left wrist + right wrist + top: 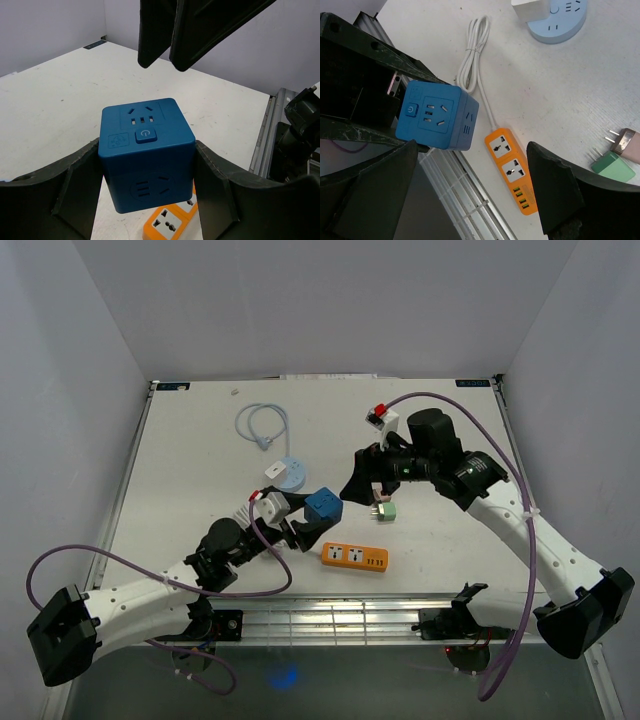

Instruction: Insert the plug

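My left gripper (312, 516) is shut on a blue cube socket (324, 507) and holds it above the table. In the left wrist view the cube (145, 150) sits between both fingers (75, 192), a power button and socket faces showing. My right gripper (357, 480) is open and empty, hovering just right of and above the cube; its fingertips (170, 35) show at the top of the left wrist view. A green plug (387, 510) and a pink plug (377, 494) lie on the table under the right arm, also in the right wrist view (614, 166), (627, 142).
An orange power strip (355, 558) lies near the front edge, below the cube (512, 170). A round light-blue socket (283, 473) with a white adapter and a coiled pale cable (262, 425) lie farther back. A metal rail (340, 618) runs along the front.
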You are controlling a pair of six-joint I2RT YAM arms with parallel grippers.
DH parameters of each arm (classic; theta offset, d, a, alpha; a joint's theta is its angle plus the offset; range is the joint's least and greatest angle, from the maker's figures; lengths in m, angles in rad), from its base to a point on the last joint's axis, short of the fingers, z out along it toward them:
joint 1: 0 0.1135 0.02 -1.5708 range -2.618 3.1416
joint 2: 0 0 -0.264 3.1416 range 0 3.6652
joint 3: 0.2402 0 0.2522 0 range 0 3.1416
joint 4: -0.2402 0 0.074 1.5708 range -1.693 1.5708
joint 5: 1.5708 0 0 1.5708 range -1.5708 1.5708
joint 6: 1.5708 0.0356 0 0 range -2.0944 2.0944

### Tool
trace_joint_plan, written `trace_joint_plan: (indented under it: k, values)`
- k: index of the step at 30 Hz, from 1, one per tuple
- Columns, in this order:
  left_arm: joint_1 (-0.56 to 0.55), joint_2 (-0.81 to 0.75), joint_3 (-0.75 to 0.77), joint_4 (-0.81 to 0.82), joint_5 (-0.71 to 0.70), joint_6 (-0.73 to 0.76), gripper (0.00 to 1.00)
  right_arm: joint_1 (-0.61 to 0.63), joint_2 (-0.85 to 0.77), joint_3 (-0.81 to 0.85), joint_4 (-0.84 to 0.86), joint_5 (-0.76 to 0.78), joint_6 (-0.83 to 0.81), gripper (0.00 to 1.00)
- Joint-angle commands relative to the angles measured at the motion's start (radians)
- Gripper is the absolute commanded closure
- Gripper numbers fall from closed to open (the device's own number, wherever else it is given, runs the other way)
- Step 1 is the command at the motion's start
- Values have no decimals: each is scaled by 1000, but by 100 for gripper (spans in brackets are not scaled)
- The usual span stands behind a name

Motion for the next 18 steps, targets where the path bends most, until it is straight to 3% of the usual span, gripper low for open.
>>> trace_joint_plan:
  k: [1, 18]
  values:
    - [-6, -11, 5, 56, 28, 11, 60, 4, -18, -13, 12, -36, -23, 6]
    - [-62, 86, 50, 67, -121, 75, 64, 138, 106, 115, -97, 94, -19, 3]
